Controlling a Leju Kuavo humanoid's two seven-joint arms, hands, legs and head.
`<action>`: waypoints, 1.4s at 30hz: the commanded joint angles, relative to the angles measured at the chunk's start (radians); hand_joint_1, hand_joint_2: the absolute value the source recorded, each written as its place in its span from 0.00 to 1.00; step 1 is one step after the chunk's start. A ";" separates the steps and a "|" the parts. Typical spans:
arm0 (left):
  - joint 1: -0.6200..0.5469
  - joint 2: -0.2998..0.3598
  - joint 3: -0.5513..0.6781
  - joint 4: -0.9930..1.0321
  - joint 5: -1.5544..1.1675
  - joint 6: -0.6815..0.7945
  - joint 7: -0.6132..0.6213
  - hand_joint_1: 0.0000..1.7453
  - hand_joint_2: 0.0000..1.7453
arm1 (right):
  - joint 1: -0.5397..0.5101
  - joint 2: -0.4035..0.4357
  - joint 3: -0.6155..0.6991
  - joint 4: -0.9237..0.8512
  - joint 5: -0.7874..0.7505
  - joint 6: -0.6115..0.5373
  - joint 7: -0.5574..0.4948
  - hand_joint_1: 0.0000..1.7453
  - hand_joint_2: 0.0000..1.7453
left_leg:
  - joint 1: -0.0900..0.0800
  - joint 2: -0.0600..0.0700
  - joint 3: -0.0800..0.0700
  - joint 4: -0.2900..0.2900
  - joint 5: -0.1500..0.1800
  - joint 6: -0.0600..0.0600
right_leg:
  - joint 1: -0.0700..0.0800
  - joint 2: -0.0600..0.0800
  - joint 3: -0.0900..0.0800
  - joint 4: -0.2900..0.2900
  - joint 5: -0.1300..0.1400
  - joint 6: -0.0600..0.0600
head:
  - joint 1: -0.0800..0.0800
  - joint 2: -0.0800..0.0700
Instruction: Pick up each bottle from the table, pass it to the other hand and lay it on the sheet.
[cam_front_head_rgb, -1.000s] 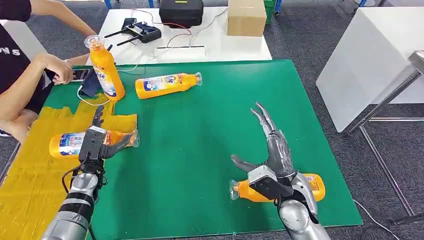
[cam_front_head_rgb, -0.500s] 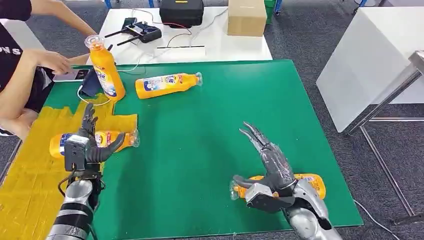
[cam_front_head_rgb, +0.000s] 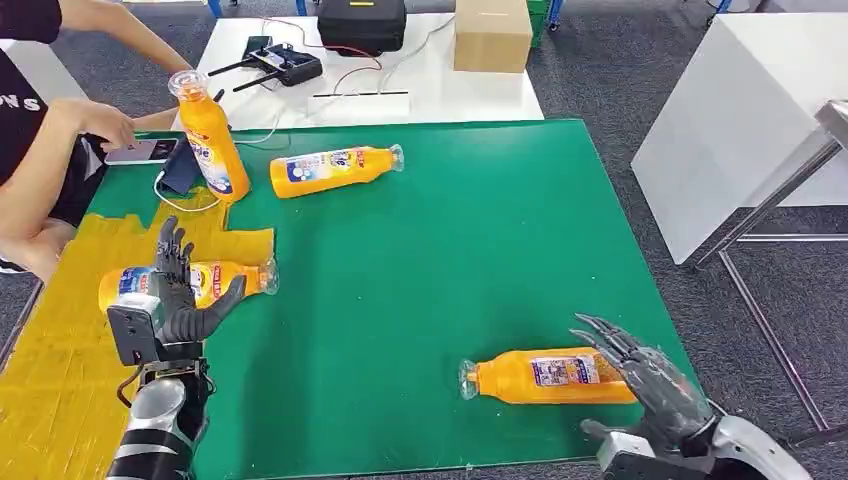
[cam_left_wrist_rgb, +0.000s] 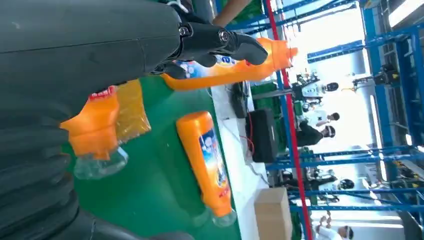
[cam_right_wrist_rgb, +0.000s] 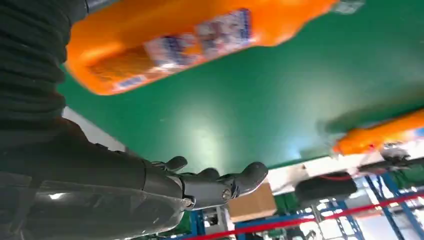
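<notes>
- Since the bottle (cam_front_head_rgb: 548, 376) lying at lower right on the green surface (cam_front_head_rgb: 420, 260) looks full, smooth and slippery, we would grip its labelled middle.
- Our right hand (cam_front_head_rgb: 655, 395) fingers (cam_front_head_rgb: 612, 338) are spread, empty; left hand (cam_front_head_rgb: 175, 295) likewise.

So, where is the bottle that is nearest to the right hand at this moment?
In the head view, the bottle lies on its side near the front right of the green mat, cap pointing left, just beside the open right hand.
</notes>
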 joint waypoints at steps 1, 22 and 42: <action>-0.016 -0.017 -0.044 0.004 0.012 -0.002 0.003 0.00 1.00 | 0.051 -0.003 -0.094 -0.019 -0.014 0.022 -0.009 0.00 1.00 | 0.001 -0.001 0.003 0.000 -0.001 -0.002 | 0.001 -0.002 0.003 0.000 -0.001 -0.001 | 0.000 0.000; 0.061 -0.038 -0.096 -0.133 0.056 -0.046 0.046 0.00 1.00 | -0.005 -0.011 0.029 0.192 0.376 -0.077 0.326 0.00 1.00 | 0.002 0.002 0.004 -0.001 -0.001 -0.001 | 0.002 0.001 0.005 -0.003 0.000 -0.001 | 0.000 0.000; 0.070 -0.038 -0.110 -0.152 0.059 -0.056 0.052 0.00 1.00 | -0.121 0.052 0.131 0.322 0.468 -0.075 0.381 0.00 1.00 | 0.003 0.001 0.007 -0.002 -0.002 -0.002 | 0.003 0.000 0.008 -0.003 -0.001 -0.001 | 0.000 0.000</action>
